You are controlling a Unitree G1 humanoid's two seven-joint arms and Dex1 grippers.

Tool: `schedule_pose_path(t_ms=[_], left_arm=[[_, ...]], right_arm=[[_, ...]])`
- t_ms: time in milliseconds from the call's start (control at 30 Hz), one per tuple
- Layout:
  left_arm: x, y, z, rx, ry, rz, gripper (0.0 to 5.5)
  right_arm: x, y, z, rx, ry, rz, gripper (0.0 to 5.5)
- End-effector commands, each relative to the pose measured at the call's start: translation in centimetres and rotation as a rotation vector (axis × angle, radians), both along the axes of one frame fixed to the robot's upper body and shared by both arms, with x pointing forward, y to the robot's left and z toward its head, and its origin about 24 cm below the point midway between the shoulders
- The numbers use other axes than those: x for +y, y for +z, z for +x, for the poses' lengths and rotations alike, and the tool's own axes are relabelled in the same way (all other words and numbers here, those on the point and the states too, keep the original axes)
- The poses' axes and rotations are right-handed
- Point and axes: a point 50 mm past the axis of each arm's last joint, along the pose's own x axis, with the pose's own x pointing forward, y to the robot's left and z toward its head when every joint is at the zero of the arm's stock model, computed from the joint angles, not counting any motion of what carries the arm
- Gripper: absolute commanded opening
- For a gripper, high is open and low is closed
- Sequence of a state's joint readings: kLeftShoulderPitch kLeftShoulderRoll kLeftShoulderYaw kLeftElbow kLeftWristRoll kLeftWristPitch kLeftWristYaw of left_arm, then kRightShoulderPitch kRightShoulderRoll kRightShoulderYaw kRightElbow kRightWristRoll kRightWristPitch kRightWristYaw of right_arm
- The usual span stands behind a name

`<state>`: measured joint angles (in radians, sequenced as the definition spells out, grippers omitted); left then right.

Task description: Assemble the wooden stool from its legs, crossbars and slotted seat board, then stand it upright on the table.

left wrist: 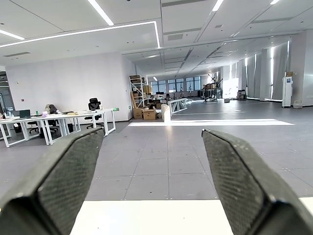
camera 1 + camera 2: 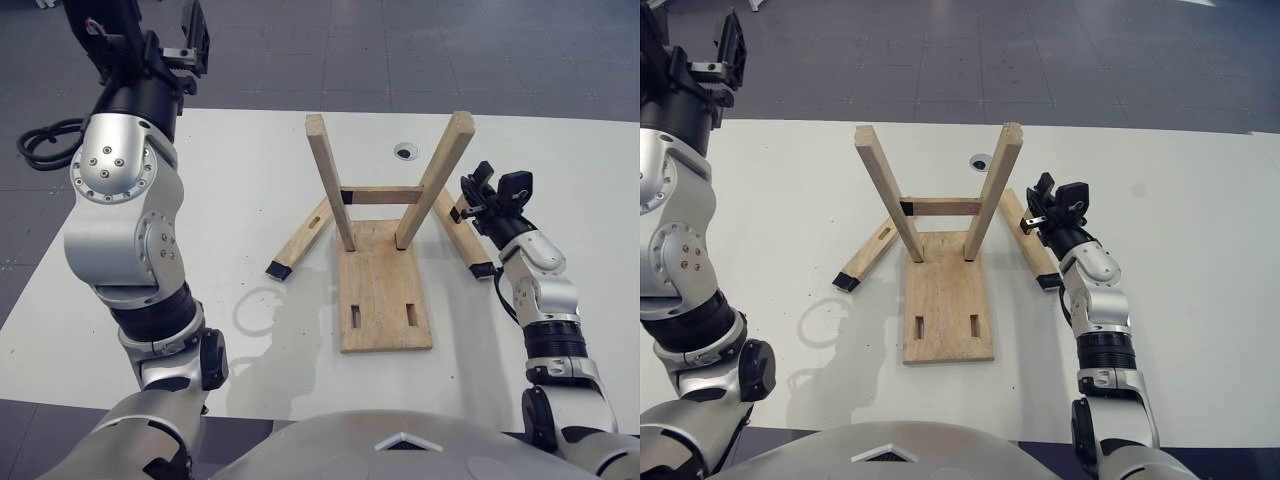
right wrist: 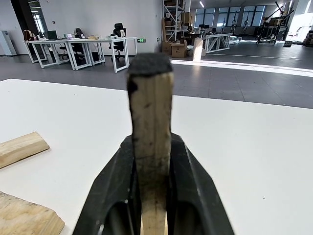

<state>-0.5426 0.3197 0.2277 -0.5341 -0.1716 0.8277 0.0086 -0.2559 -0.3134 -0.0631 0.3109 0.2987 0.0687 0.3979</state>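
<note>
Right end effector closed on a wooden bar; left end effector held wide open and empty
The wooden bar is clamped between both fingers just beside the loose leg, which is laid on the table right of the seat board. The seat board is laid flat, with two upright legs stood in its far end and joined by a crossbar. A second loose leg is laid at its left. The left end effector is raised above the table's far left edge
</note>
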Motion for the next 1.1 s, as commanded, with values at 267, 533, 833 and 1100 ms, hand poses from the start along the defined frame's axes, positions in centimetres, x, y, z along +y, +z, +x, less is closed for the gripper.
schedule_pose_path(t_ms=[267, 533, 833, 1100], left_arm=[[-0.3, -0.7, -0.3, 0.04, 0.011, 0.008, 3.68], [-0.2, -0.9, -0.1, 0.05, 0.01, 0.013, 3.68], [-0.1, -1.1, -0.3, 0.052, 0.019, 0.013, 3.68], [-0.1, -1.2, -0.4, 0.047, 0.031, 0.006, 3.68]], right_arm=[[-1.4, -2.7, -8.3, 0.059, -0.265, -0.08, 0.4], [0.3, -0.3, -8.4, -0.018, -0.226, -0.01, 0.4], [-0.7, 1.3, -6.8, -0.045, -0.233, -0.045, 1.63], [-0.1, 6.7, -5.0, -0.151, -0.244, -0.004, 2.95]])
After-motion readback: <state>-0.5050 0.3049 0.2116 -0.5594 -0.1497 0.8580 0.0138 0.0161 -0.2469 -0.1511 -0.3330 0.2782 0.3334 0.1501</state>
